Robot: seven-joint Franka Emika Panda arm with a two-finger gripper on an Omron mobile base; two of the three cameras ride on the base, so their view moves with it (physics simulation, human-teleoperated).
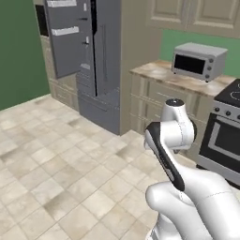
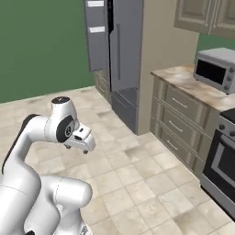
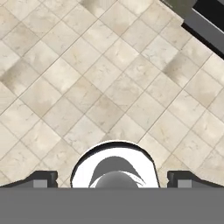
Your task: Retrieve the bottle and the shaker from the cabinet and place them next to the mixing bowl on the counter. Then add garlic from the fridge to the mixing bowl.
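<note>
Left base view puts the fridge (image 1: 89,61), one door ajar, far left across the tiled floor (image 1: 56,178) — our gripper (image 3: 112,177) hangs wide open and empty, so we judge approaching squarely — garlic unseen.

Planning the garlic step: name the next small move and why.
Probably drive the base toward the fridge: its door stands open across the tile floor, while the open, empty tool points down at bare tiles, apart from any shelf.
</note>
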